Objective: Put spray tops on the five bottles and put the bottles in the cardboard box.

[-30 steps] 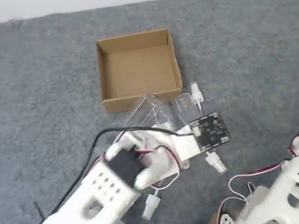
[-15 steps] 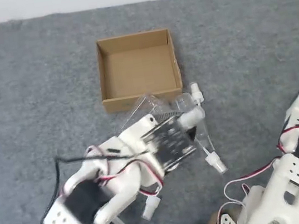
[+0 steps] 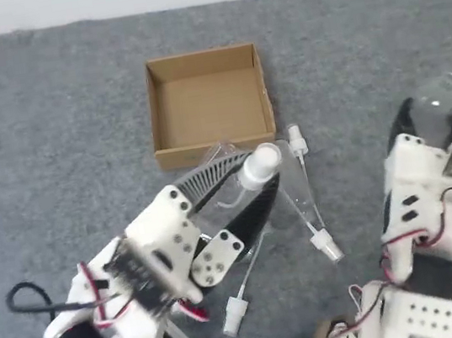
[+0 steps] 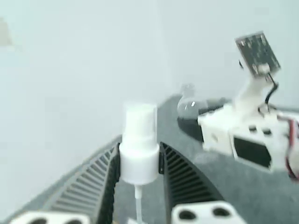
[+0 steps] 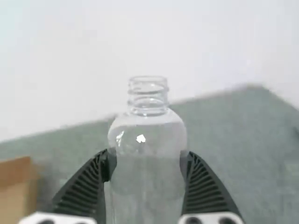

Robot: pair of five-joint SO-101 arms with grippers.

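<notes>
Now, my left pincer (image 3: pixel 262 169) is clenched on a white spray top (image 3: pixel 259 162), held off the carpet (image 3: pixel 52 144) just in front of the box (image 3: pixel 215 151). In my left wrist view the ribbed fingers (image 4: pixel 100 182) press the top's collar from both sides, and its thin tube (image 4: pixel 138 207) runs back between them. My right pincer (image 3: pixel 436 125) is grasping a clear bottle (image 3: pixel 436 104), held up well to the right of the box. In my right wrist view the bottle (image 5: pixel 147 140) stands upright between the jaws, its threaded neck open and bare. The box sits open on the carpet with its brown floor showing. Other bottles (image 3: pixel 293 189) lie just in front of it, partly behind my left pincer; I cannot count them. Three loose tops lie near them: one (image 3: pixel 297 141) by the box's corner, one (image 3: pixel 325 246) between my arms, and one (image 3: pixel 233 312) close to my left arm. The circuit board (image 4: pixel 257 52) on my right wrist carries marks too small to read.
</notes>
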